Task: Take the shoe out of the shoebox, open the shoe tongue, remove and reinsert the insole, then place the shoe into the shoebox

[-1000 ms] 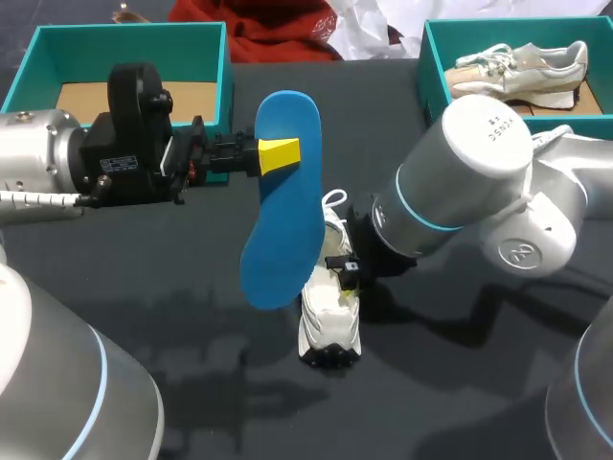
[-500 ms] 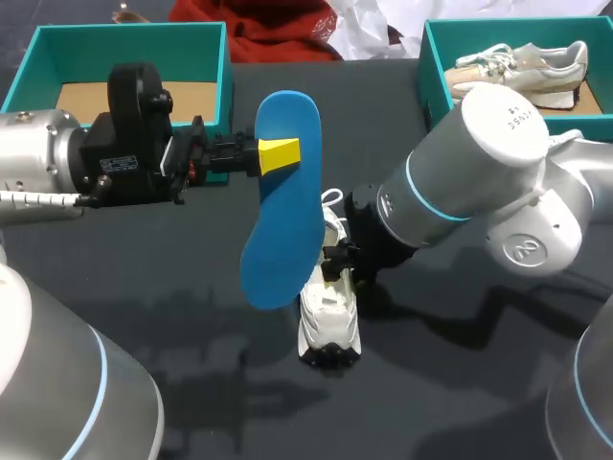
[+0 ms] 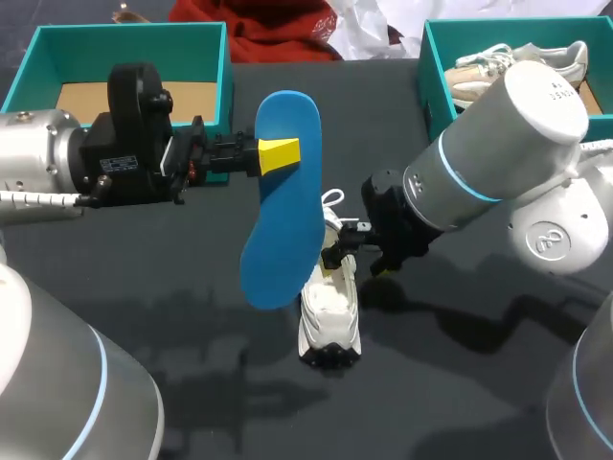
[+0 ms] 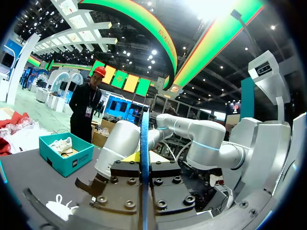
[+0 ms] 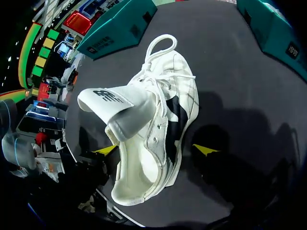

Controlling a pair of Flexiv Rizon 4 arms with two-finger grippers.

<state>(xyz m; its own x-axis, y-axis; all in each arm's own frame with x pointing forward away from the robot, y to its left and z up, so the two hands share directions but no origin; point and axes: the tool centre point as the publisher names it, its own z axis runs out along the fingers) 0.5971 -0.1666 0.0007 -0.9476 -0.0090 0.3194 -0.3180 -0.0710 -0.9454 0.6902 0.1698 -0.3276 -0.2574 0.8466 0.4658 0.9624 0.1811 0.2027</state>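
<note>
Left tool: my left tool point(image 3: 279, 153) was clenched on the blue insole point(image 3: 283, 220), its yellow tips pressed on both faces near the upper end.
Insole: it hung clear of the tabletop point(image 3: 192, 316), standing roughly upright with its lower end just above the white shoe point(image 3: 330, 307). From my left wrist, the insole point(image 4: 144, 158) showed edge-on, pinched between the fingers of the left tool point(image 4: 144, 160).
Right tool: my right tool point(image 3: 356, 261) sat low over the opening of the shoe. It was released, with one yellow tip on each side of the shoe and the far tip standing apart from it.
Shoe: it lay on the dark tabletop between the two boxes, outside both of them, with its sole down. From my right wrist, the shoe point(image 5: 153, 129) lay between the fingers of the right tool point(image 5: 156, 149), its tongue point(image 5: 115, 103) was pulled up and forward out of the opening, and its laces point(image 5: 160, 48) were loose with a loop at the toe end.
Left shoebox: the teal shoebox point(image 3: 228, 77) stood at the far left and showed only a cardboard liner point(image 3: 134, 96).
Right shoebox: a second teal box point(image 3: 431, 77) at the far right held another pale shoe point(image 3: 469, 77), partly hidden by my right arm point(image 3: 498, 144).
</note>
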